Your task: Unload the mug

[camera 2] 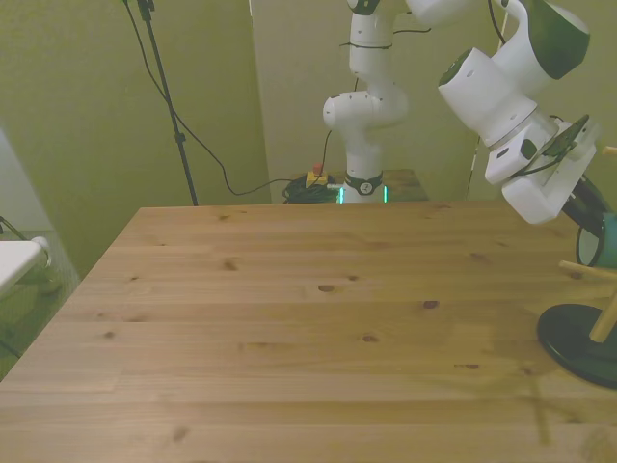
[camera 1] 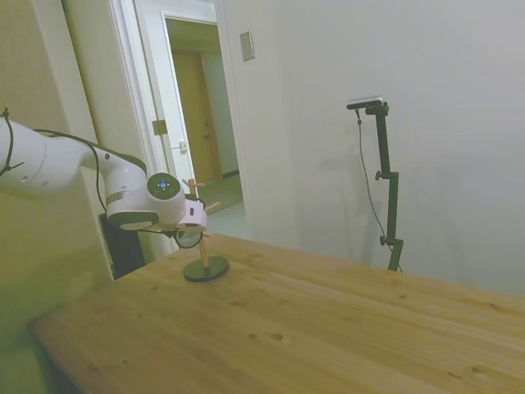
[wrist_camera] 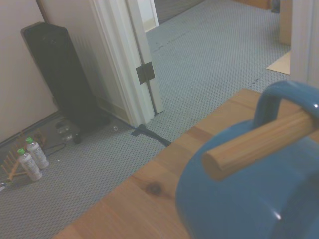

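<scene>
The table (camera 2: 289,318) lies below the gripper, with the arm (camera 2: 501,77) reaching over its edge at the front view's right; the peg stand (camera 1: 205,264) rises directly ahead of the gripper (camera 1: 194,238), its dark round base under the wrist; the mug (wrist_camera: 249,199) hangs by its handle (wrist_camera: 271,102) on a wooden peg (wrist_camera: 254,144), right at the gripper. Whether the fingers are apart, together or clamped on the mug cannot be told; the wrist housing hides them in both wide views. Judgement: the step in hand is gripping and freeing the mug; it should be drawn outward along the peg's line until the handle clears the tip, not pulled sideways, lest the stand tip.
</scene>
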You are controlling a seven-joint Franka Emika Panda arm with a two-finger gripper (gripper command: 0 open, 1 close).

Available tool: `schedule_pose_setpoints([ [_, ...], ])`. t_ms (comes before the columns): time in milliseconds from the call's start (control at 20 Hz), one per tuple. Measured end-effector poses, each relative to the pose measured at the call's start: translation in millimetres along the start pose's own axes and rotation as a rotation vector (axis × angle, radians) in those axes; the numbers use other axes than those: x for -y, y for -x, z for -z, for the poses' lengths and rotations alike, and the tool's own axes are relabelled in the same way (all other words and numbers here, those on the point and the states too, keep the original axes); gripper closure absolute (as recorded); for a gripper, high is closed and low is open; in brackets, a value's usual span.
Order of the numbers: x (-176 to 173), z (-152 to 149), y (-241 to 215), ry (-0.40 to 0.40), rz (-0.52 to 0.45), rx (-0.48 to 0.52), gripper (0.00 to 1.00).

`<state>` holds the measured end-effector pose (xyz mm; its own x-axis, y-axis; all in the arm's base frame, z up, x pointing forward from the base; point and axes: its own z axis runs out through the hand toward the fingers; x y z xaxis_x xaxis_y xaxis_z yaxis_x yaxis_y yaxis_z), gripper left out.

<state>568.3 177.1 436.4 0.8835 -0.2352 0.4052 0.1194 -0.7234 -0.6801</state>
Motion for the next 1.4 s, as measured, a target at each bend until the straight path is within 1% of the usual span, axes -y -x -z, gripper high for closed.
schedule_pose_setpoints([
  [800,4,7,3,-0.019,0.001,-0.007,1.00],
  [1150,16,22,5,-0.033,0.019,-0.027,1.00],
  [1400,23,20,13,-0.039,0.034,-0.014,1.00],
])
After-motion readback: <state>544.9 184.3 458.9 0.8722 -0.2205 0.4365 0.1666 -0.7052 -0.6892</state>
